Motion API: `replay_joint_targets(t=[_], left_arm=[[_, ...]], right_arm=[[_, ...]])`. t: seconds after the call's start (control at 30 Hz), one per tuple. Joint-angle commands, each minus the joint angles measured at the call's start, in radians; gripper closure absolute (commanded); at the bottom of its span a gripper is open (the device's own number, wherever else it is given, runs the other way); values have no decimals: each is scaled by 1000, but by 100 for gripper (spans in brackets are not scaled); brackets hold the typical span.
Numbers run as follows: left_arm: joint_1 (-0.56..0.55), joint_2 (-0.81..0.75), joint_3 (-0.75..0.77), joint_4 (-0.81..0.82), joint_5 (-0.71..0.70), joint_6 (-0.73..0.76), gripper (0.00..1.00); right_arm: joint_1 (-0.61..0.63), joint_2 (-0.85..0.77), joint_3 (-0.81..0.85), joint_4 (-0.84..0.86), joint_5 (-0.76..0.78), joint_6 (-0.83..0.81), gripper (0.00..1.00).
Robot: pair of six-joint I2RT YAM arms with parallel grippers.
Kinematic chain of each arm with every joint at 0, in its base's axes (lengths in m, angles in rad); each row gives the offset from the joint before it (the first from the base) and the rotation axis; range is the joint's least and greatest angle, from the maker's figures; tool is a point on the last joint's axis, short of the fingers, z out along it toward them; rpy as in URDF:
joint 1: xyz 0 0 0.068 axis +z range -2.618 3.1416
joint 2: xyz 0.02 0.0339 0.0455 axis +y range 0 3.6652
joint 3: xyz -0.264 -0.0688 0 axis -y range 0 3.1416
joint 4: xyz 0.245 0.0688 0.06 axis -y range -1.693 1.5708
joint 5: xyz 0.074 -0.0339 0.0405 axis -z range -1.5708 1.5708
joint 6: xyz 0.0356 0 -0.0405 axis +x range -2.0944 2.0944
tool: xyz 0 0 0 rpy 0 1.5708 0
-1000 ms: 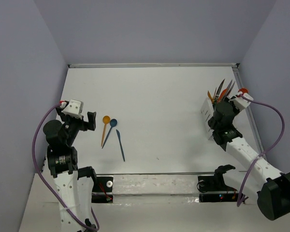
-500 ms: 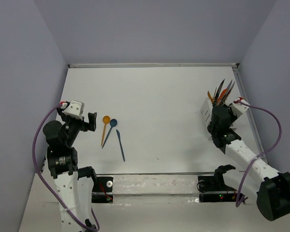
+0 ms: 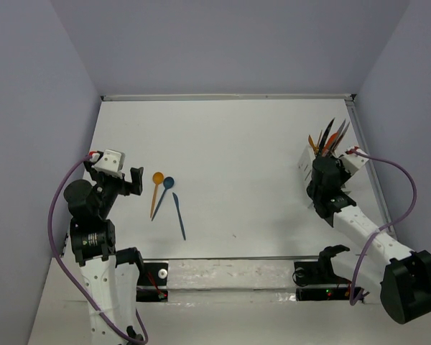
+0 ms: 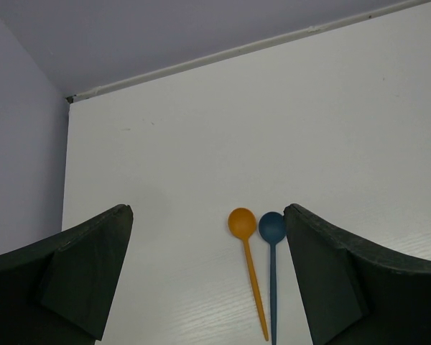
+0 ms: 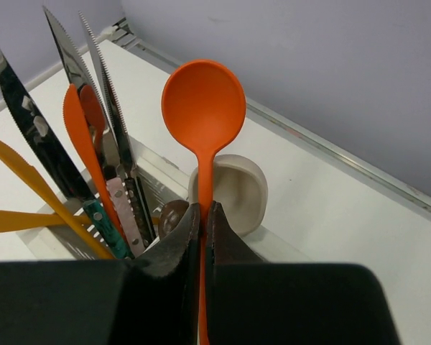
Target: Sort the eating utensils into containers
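My right gripper [image 5: 202, 208] is shut on the handle of an orange-red spoon [image 5: 204, 108], bowl up, right over the white caddy [image 3: 309, 167] at the table's right side. The caddy [image 5: 161, 180] holds several knives [image 5: 93, 115], a beige spoon [image 5: 233, 190] and a brown one. On the table's left lie an orange spoon [image 3: 156, 191], a blue spoon [image 3: 164, 192] and a blue knife [image 3: 179, 215]. My left gripper [image 3: 133, 180] is open and empty just left of them; the orange spoon [image 4: 248, 266] and the blue spoon [image 4: 272, 269] show between its fingers.
A raised rail [image 3: 226, 96] runs along the table's far edge and another [image 3: 366, 169] along the right edge close behind the caddy. Purple walls enclose the table on three sides.
My right gripper with the orange-red spoon has dropped down and left, closer over the caddy. The left arm and the three utensils on the table have not moved.
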Motion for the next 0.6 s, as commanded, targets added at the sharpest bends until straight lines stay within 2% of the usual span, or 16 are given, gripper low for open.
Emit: replay_joint_targets(t=[0.0,0.03,0.07,0.13,0.37,0.57], left_arm=[[11,-7,-13,44,2,-3,1],[9,-7,-13,44,2,-3,1],[9,-7,-13,46,4,-3,1],[9,-8,-13,46,4,-3,1],[9,-8,-14,47,11,0,1],[9,-15,-19,55,10,-3,1]], right_arm=[[-1,8,7,30,144,6,100],[-1,5,1,73,137,-40,100],[-1,4,-28,232,82,-171,100],[-1,-10,-49,394,29,-258,100],[-1,-33,-56,473,-3,-364,100],[-1,-23,-144,475,3,-257,100]])
